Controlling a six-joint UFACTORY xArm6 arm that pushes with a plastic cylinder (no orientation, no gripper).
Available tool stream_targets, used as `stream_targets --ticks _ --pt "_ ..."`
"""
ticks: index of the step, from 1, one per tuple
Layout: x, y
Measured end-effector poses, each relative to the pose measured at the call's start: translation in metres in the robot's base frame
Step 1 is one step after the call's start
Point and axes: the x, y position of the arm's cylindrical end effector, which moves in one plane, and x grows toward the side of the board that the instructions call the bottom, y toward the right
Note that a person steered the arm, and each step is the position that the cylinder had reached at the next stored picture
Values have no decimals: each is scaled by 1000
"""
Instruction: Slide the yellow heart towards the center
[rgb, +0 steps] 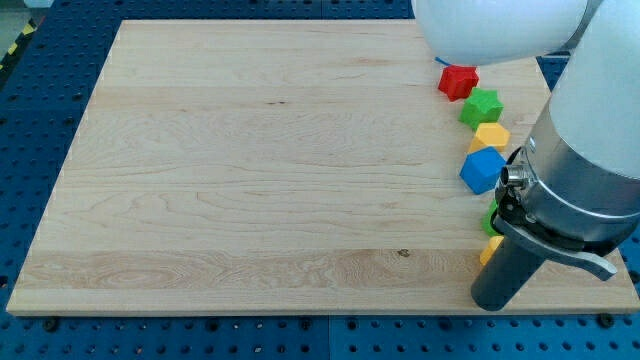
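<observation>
Several blocks line the right edge of the wooden board (260, 170). From the view's top down they are a red star (458, 81), a green star (481, 105), a yellow block (490, 136) and a blue cube (482, 170). Below them a green block (490, 219) and a second yellow block (488, 250) peek out from behind the arm; their shapes are hidden. I cannot tell which yellow block is the heart. My tip (492, 303) rests near the board's bottom right corner, just below the half-hidden yellow block.
The arm's large white and grey body (590, 150) covers the right edge of the board and the upper right corner. A blue perforated table (40, 150) surrounds the board.
</observation>
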Motion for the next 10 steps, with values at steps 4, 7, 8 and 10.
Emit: stream_targets --ticks 4,7,8,10 --pt "-1 21" --pt "-25 52" --pt "-36 14" --pt "-46 -50"
